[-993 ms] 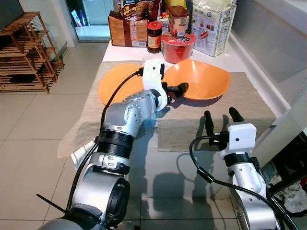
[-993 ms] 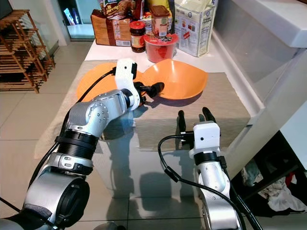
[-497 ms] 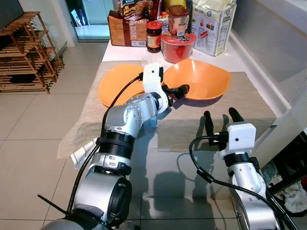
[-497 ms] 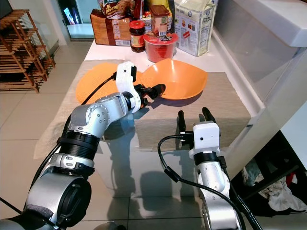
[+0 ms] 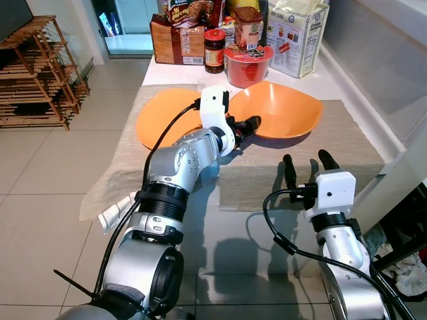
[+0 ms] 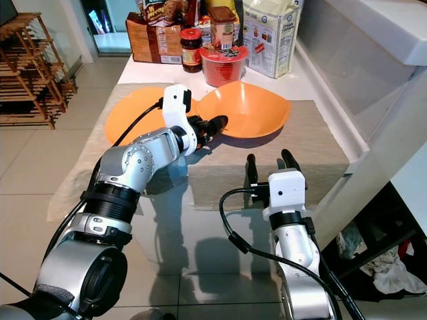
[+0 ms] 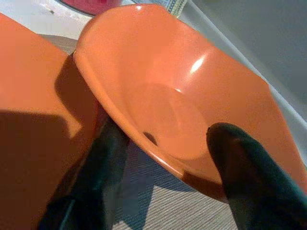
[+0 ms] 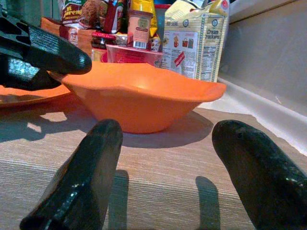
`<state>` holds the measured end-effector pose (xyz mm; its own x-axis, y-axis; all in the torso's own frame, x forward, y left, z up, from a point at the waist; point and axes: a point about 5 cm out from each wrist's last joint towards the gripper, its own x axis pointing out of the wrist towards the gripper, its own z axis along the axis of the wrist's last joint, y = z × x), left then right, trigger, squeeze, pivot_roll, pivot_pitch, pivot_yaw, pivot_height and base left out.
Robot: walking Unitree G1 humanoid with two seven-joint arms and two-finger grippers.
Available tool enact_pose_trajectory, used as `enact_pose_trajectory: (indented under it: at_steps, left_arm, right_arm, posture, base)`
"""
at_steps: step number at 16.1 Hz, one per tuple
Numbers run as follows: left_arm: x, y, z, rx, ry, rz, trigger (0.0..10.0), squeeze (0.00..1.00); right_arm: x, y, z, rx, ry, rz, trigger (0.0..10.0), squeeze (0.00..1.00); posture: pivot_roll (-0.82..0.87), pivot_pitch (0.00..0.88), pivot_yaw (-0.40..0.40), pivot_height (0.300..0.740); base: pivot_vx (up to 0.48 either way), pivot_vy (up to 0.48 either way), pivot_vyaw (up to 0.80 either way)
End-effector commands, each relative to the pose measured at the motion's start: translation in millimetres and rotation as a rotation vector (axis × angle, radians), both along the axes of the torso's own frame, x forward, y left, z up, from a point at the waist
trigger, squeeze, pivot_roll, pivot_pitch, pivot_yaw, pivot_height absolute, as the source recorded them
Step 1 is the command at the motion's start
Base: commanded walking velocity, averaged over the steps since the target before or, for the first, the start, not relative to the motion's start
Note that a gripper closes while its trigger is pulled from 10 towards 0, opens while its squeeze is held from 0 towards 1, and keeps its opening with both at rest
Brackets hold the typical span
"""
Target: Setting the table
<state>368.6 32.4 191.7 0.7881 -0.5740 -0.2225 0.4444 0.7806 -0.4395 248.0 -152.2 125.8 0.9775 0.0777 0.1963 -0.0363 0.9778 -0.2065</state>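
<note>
We've got our left gripper (image 5: 248,127) at the near rim of the orange bowl (image 5: 280,110), fingers straddling it but not clamped, bowl sitting on the placemat (image 5: 333,150) beside the orange plate (image 5: 163,113). Next: pinch the rim. Right gripper (image 5: 305,165) hovers spread, empty.

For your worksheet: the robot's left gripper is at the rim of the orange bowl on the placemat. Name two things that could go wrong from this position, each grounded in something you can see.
1. The left gripper straddles only the thin rim of the orange bowl, so the bowl might tip or slip if lifted.
2. The bowl sits close against the orange plate and the red tub; dragging it could knock either.
</note>
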Motion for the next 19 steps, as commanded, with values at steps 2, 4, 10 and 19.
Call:
enact_pose_trajectory:
  at_steps: [2,4,10,19]
  left_arm:
    - [1.1,-3.4,1,0.038,-0.026,-0.011,0.0,0.00]
    - [1.4,-3.3,1,0.045,-0.037,-0.011,0.0,0.00]
    - [1.1,-0.1,12,0.037,-0.182,0.007,0.0,0.00]
    - [-6.1,1.3,37,0.007,-0.379,0.036,0.0,0.00]
  right_arm:
    - [-0.4,-0.3,3,-0.004,-0.004,0.000,10.0,0.00]
    - [-0.7,-0.2,3,-0.003,-0.001,0.000,10.0,0.00]
    - [-1.3,1.1,1,0.002,0.008,0.001,10.0,0.00]
    - [0.6,2.8,-2,0.001,0.021,0.011,10.0,0.00]
  posture:
    - [-0.05,0.003,0.056,0.740]
    - [-0.05,0.006,0.057,0.740]
    - [-0.05,0.012,0.058,0.740]
    - [-0.04,0.008,0.054,0.740]
  base:
    - [0.000,0.000,0.00]
    - [0.000,0.000,0.00]
    - [0.000,0.000,0.00]
    - [0.000,0.000,0.00]
